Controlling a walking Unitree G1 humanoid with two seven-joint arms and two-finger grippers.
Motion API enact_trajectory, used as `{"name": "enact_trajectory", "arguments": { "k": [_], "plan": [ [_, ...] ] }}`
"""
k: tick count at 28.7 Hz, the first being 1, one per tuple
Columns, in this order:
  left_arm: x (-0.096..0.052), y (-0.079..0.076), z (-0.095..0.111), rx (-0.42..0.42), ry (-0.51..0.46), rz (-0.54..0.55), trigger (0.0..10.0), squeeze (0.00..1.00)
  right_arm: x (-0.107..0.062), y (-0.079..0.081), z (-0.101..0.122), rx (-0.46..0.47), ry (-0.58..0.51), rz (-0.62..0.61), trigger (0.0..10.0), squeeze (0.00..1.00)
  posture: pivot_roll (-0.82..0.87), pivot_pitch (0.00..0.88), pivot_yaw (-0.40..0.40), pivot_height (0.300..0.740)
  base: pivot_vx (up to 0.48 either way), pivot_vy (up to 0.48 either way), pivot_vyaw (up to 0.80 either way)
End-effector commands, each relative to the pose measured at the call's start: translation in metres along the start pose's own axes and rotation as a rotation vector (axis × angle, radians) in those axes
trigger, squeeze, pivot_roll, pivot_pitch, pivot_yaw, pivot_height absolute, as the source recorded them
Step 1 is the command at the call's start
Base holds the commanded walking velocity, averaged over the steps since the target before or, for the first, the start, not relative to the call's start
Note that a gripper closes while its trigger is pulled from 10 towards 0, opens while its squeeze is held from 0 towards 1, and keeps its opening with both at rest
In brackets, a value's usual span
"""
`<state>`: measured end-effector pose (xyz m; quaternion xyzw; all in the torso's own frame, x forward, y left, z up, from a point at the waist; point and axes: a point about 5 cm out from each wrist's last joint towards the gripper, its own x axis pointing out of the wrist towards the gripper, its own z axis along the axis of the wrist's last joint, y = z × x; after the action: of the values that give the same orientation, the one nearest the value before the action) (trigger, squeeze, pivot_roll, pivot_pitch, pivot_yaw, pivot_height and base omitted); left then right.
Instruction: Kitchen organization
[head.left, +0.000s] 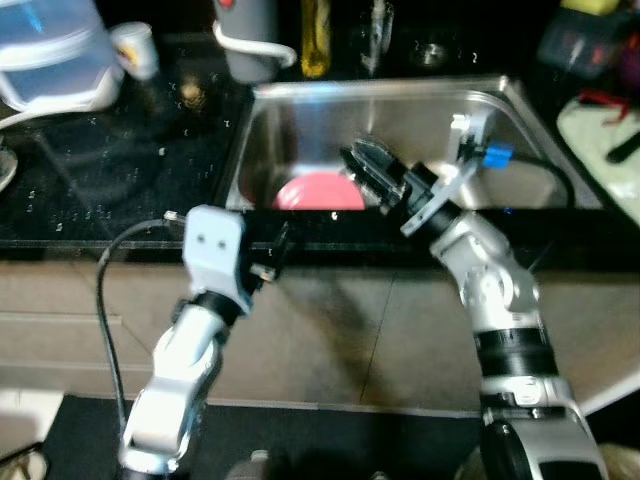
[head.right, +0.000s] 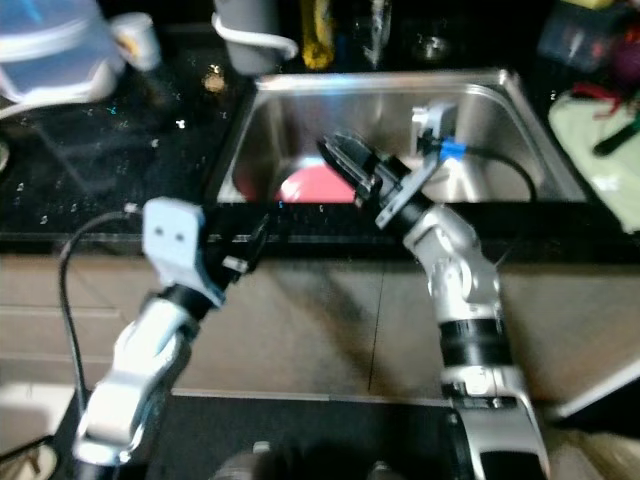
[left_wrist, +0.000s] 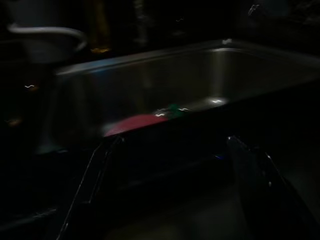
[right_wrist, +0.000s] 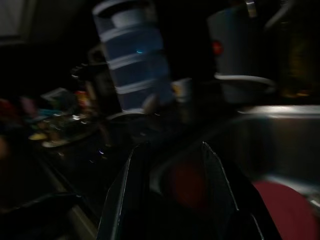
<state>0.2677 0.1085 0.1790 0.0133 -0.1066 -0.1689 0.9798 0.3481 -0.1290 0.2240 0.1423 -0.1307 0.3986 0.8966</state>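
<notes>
Sink (head.left: 300, 120) in wet black counter (head.left: 100, 170)

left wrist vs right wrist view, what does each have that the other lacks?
Left wrist: the sink's far wall seen across the front counter edge, left gripper fingers spread apart. Right wrist: a blue stacked container, a small cup and cluttered countertop, right gripper over the basin. Both: the pink plate in the steel sink, and the grey jug.

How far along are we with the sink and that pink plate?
Nothing looks done yet: the pink plate lies in the steel sink. In hand: the right gripper hangs over the basin well above the plate, holding nothing. The left gripper waits at the counter's front edge. Left: grasping and moving the plate.
</notes>
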Motion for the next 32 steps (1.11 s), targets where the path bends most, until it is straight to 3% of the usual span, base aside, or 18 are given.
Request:
{"name": "enact_trajectory", "arguments": {
  "k": [1,6,10,16,32],
  "plan": [
    [-0.003,0.005,-0.007,0.017,0.032,0.010,10.0,0.00,0.002,0.005,-0.008,-0.006,0.023,0.003,10.0,0.00,0.05,0.040,-0.007,0.740,0.000,0.000,0.00],
    [-0.004,0.006,-0.011,0.017,0.039,0.004,10.0,0.00,-0.005,0.009,-0.022,0.001,0.058,-0.011,10.0,0.00,0.05,0.039,-0.005,0.740,0.000,0.000,0.00],
    [-0.006,0.005,-0.019,0.016,0.064,-0.001,10.0,0.00,-0.011,0.017,-0.032,0.006,0.087,0.038,10.0,0.00,0.04,0.045,0.000,0.740,0.000,0.000,0.80],
    [-0.009,0.007,-0.030,0.026,0.101,-0.001,10.0,0.00,-0.012,0.022,-0.040,0.024,0.099,0.017,10.0,0.00,0.04,0.048,-0.001,0.740,0.000,0.000,0.80],
    [-0.006,0.003,-0.038,0.027,0.126,-0.004,10.0,0.00,-0.001,0.033,-0.035,0.013,0.071,0.032,10.0,0.00,0.04,0.050,-0.006,0.740,0.000,0.000,0.80]
  ]
}}
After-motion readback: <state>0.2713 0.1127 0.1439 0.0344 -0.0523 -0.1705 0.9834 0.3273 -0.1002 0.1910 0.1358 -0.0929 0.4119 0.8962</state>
